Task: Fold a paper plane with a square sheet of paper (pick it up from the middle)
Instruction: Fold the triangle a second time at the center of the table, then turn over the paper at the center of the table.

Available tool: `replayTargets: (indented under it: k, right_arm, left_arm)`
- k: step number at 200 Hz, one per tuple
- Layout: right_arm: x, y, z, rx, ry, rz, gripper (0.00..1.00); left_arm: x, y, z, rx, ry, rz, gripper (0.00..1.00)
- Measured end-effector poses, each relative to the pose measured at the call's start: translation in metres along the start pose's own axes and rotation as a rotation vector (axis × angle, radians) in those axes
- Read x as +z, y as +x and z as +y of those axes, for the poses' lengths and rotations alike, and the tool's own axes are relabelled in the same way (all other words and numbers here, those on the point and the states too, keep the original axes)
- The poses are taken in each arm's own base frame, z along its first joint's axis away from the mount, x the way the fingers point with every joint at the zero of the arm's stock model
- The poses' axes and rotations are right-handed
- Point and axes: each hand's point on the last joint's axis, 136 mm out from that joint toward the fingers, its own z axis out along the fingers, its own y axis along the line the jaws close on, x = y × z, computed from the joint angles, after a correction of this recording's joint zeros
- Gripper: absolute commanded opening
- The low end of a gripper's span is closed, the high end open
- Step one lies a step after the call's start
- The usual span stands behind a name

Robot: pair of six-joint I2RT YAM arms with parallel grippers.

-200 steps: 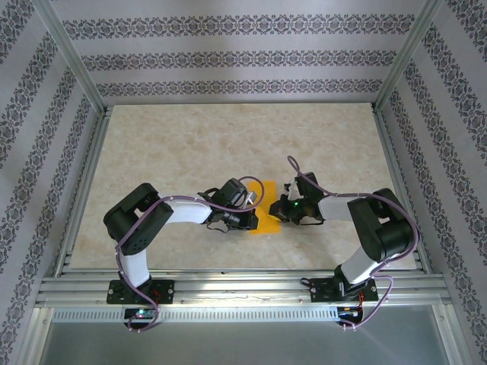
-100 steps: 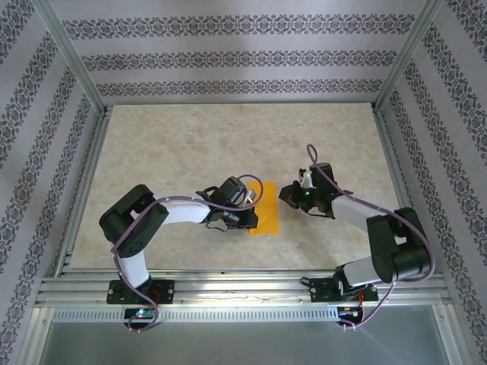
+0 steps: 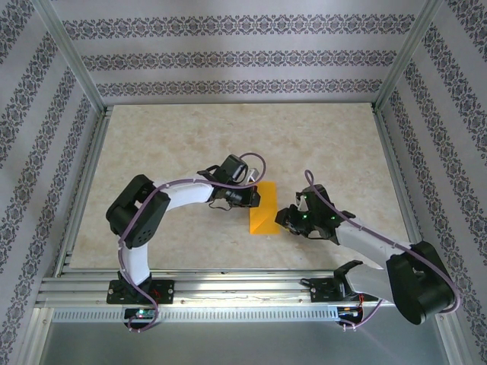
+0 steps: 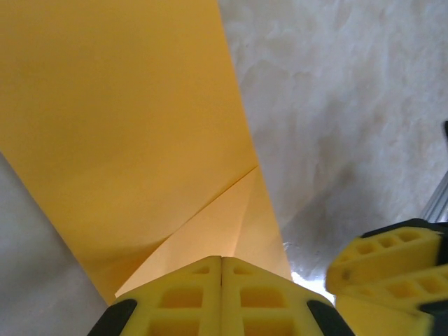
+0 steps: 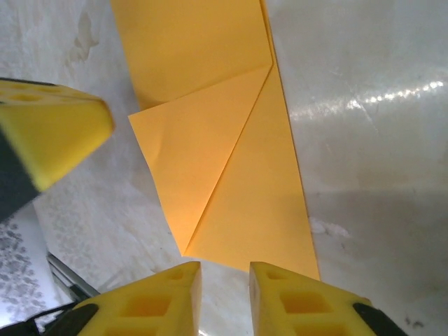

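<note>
Top external view: you see the square sheet of paper (image 3: pixel 264 214), orange-yellow with one corner folded in, lying mid-frame on the marbled surface (image 3: pixel 175 137). Your left hand (image 3: pixel 253 198) is clenched at its upper left edge. Your right hand (image 3: pixel 283 218), slightly parted and empty, sits beside its lower right edge.

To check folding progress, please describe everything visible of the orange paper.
The paper is thin, plain orange-yellow, folded into a long rectangle lying flat on the marbled table. One corner is folded over as a sharp triangular flap. The shut left hand hovers above the paper; the right hand, slightly open, is just beside it.
</note>
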Motion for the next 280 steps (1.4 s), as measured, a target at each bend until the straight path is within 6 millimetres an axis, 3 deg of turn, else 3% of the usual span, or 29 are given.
replayTargets:
  k: [29,96,168,239,280]
  right_arm:
    - [0.002,0.005,-0.002,0.026,0.011,0.019,0.3]
    - [0.019,0.018,-0.02,0.074,0.092,0.092,0.33]
    - [0.027,0.017,-0.013,0.085,0.089,0.128,0.39]
    - [0.033,-0.005,0.024,0.016,-0.002,0.08,0.49]
    - [0.037,-0.022,0.019,0.047,0.01,0.059,0.53]
  left_arm:
    - [0.01,0.013,0.015,-0.011,-0.034,0.052,0.01]
    - [0.013,0.027,0.026,-0.026,-0.053,0.086,0.0]
    - [0.014,0.028,0.026,-0.025,-0.047,0.088,0.0]
    - [0.014,0.028,0.026,-0.026,-0.047,0.088,0.0]
    - [0.014,0.028,0.026,-0.023,-0.043,0.082,0.0]
